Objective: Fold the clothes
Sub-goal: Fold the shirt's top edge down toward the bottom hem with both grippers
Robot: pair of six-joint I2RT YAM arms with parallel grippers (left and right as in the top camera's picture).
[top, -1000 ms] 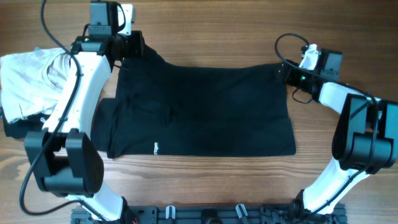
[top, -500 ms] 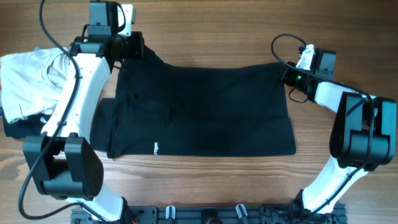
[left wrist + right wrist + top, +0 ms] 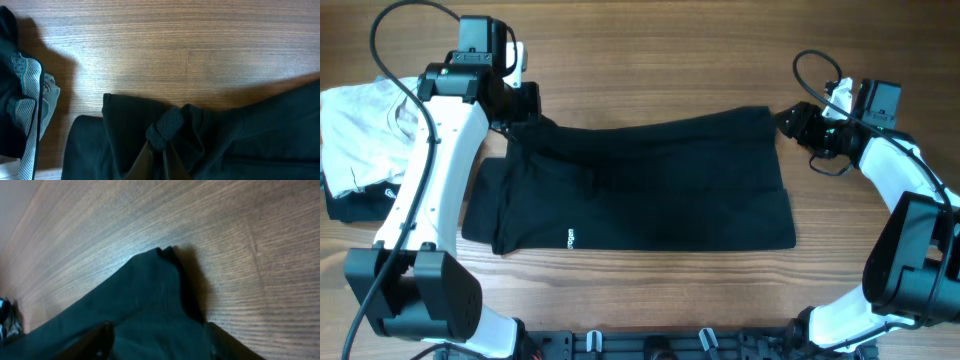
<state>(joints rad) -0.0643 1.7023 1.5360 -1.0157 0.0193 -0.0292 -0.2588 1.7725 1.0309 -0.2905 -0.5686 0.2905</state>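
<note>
- On the table [image 3: 650, 50] we see the shirt [image 3: 650, 190] spread mostly flat at centre, long side running left to right.
- Small white logo [image 3: 570, 240] sits near its near hem, toward the left.
- At the shirt's far left corner, the left gripper [image 3: 520, 103] is clenched on a pinch of black fabric.
- Left wrist view: we see a pad [image 3: 165, 127] pressed into a bunched fold, wood grain beyond it.
- Fabric around that corner is rucked and creased; a sleeve [image 3: 480, 205] sticks out at the left edge, flat on the wood.
- Right gripper [image 3: 792, 120] sits just beside the far right corner; from overhead we see it apart from the cloth.
- Right wrist view: its fingers [image 3: 102, 336] are spread wide, released, grasping nothing.
- The shirt corner lies flat on the table between and ahead of them.
- White garment [image 3: 360, 125] lies crumpled at the table's left edge, beside the left arm, on a dark item we cannot identify.
</note>
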